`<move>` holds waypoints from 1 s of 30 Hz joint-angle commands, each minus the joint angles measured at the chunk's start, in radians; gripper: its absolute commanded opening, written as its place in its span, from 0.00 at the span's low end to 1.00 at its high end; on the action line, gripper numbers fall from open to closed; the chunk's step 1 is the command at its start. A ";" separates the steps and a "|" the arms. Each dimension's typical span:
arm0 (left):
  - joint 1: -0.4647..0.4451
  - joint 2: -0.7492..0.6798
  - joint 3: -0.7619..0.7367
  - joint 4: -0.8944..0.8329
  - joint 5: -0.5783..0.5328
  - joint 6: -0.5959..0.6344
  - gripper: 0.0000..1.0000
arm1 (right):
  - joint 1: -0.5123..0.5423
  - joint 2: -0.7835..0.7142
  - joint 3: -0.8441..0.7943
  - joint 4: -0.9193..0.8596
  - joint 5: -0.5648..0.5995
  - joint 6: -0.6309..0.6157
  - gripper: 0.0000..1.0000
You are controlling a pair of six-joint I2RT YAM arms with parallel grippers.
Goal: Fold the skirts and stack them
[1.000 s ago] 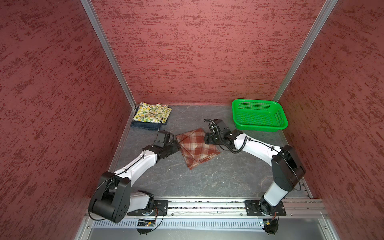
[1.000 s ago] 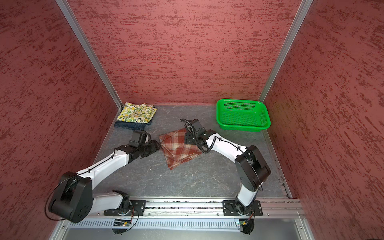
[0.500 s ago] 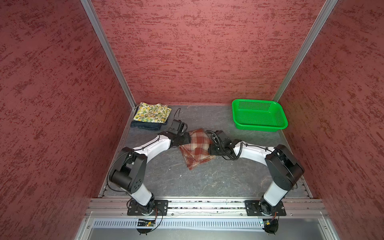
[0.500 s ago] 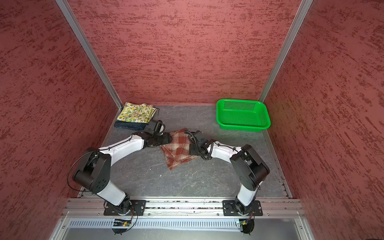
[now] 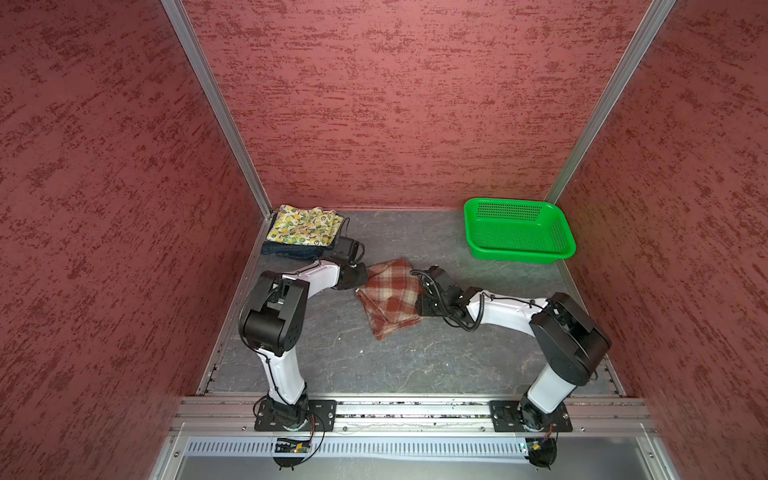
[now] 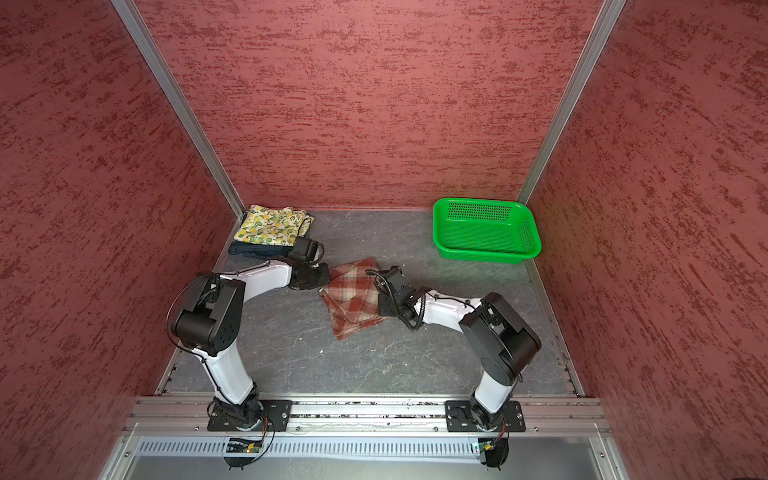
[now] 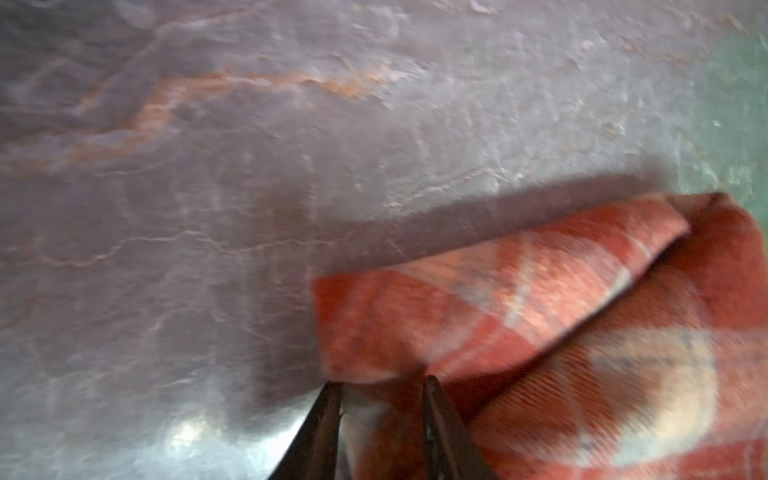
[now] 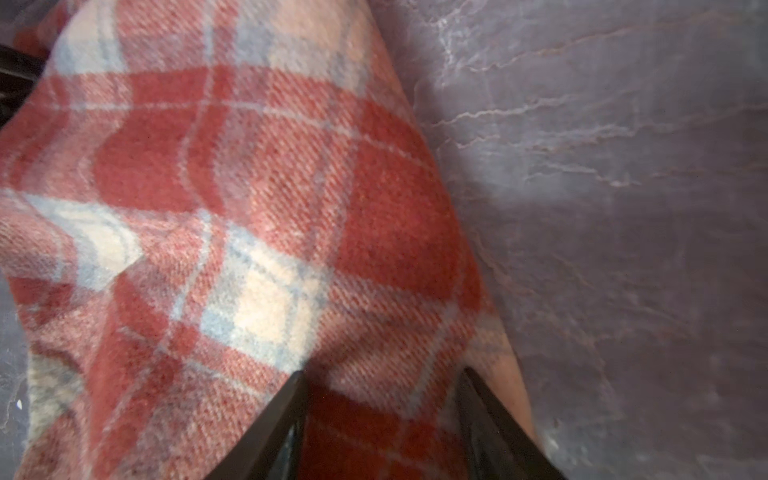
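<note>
A: Entry one, rust-and-cream plaid skirt [image 5: 388, 297]: position to be stated.
B: Listed at mid-table, folded into a rough square set cornerwise, laid on the grey slate-patterned table [image 5: 415, 361]. In both top views it is flanked by the two arms.
A: Entry two, left gripper [image 7: 380, 380].
B: Set low at the skirt's left corner. The jaws are seen a narrow way apart, with a folded plaid edge at their tips. Whether the cloth is pinched cannot be told.
A: Entry three, right gripper [image 8: 382, 372].
B: Set low at the skirt's right edge. The jaws are seen standing wider, with plaid cloth filling the gap between them. A firm hold cannot be confirmed.
A: Other garments?
B: Lemon-print skirt [image 5: 301, 224] is filed folded in the far left corner, laid on top of the navy denim skirt [image 5: 291, 251], whose edge shows beneath it.
A: Other stock?
B: Green perforated basket [image 5: 519, 254], far right, well apart from the skirts.
</note>
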 commanded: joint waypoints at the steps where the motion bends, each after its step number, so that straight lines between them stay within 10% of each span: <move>1: 0.008 -0.024 0.001 -0.003 0.037 0.005 0.47 | -0.003 -0.067 0.033 -0.080 0.048 -0.026 0.65; 14: 0.064 -0.278 -0.172 0.058 0.250 -0.008 0.91 | -0.162 -0.019 0.231 -0.082 -0.075 -0.197 0.94; 30: 0.057 -0.360 -0.528 0.366 0.370 -0.037 1.00 | -0.184 0.064 0.150 0.081 -0.170 -0.212 0.95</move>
